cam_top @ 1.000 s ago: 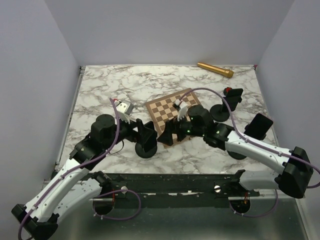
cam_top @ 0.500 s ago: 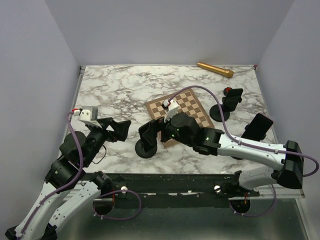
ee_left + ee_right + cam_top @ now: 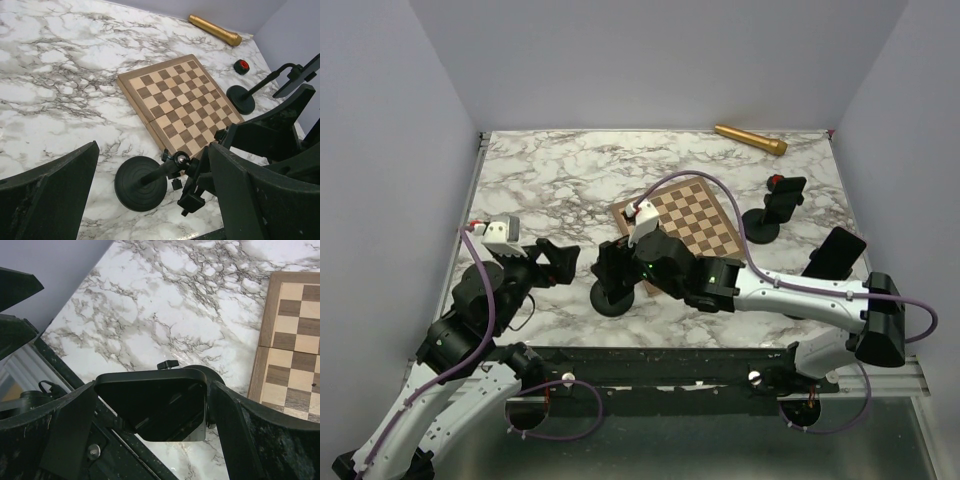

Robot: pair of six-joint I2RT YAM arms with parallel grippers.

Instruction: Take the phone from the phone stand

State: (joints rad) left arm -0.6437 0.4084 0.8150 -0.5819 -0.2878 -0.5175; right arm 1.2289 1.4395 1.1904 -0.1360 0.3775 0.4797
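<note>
My wide-open right fingers (image 3: 65, 425) bracket the phone (image 3: 155, 405) on its stand (image 3: 610, 298), left fingers (image 3: 50, 200) open and empty; a pull on a weak squeeze likely lets it slip, or tips the whole stand.

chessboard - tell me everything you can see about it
The chessboard looks wooden: light and dark squares inside a brown border, with a seam across the middle like a folding board. It lies flat on the marble table, turned at an angle, with no pieces on it. The black phone stand sits just off its near corner, which the right arm covers in the top view.
</note>
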